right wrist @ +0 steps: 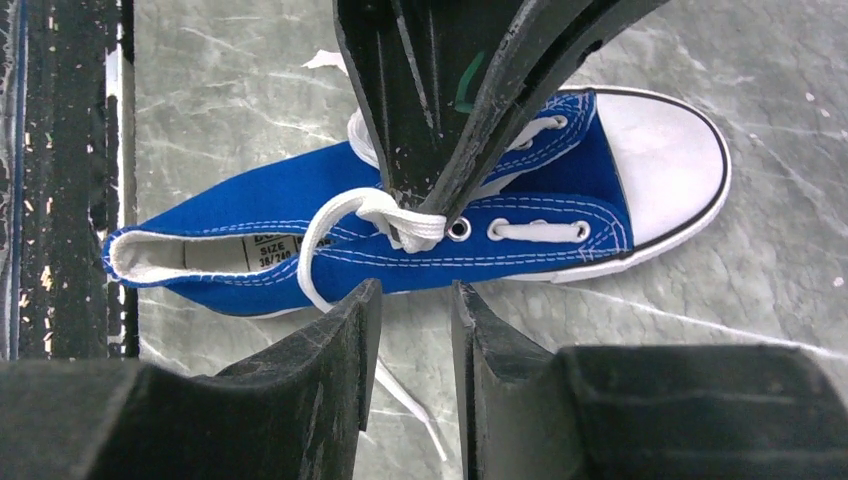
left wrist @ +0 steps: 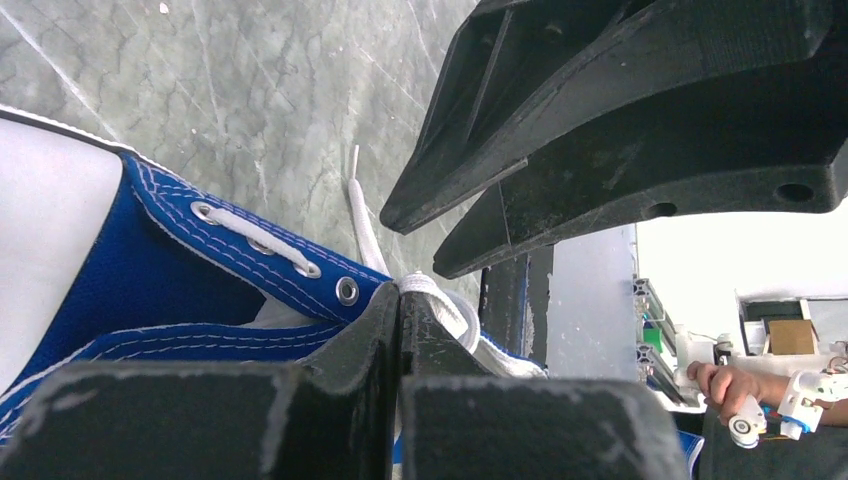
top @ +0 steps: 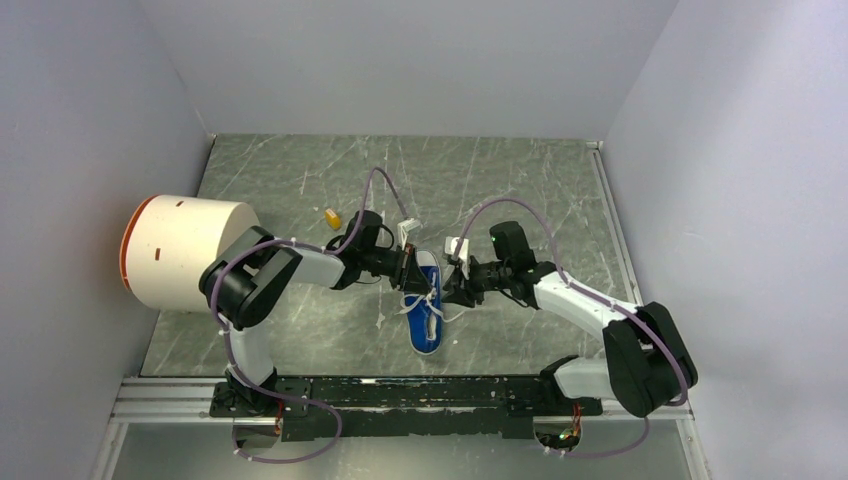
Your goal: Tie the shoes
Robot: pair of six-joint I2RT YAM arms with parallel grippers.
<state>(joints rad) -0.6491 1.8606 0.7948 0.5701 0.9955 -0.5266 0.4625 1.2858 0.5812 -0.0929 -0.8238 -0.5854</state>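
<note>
The blue sneaker (top: 425,318) lies on the marble table between my two grippers, with white toe cap (right wrist: 665,150) and white laces. My left gripper (top: 411,270) is shut on a white lace (left wrist: 445,297) beside the top eyelet, its tips (left wrist: 400,292) pressed together over the shoe's blue canvas (left wrist: 170,265). In the right wrist view its black fingers (right wrist: 430,110) pinch the lace loop (right wrist: 400,222). My right gripper (top: 452,290) is open and empty just beside the shoe's side (right wrist: 250,200), its jaws slightly apart (right wrist: 415,300). A loose lace end (right wrist: 405,395) lies on the table under them.
A large white cylinder with an orange rim (top: 180,250) lies at the left. A small yellow block (top: 332,216) sits behind the left arm. Grey walls close in the table on three sides. A black rail (top: 400,395) runs along the near edge.
</note>
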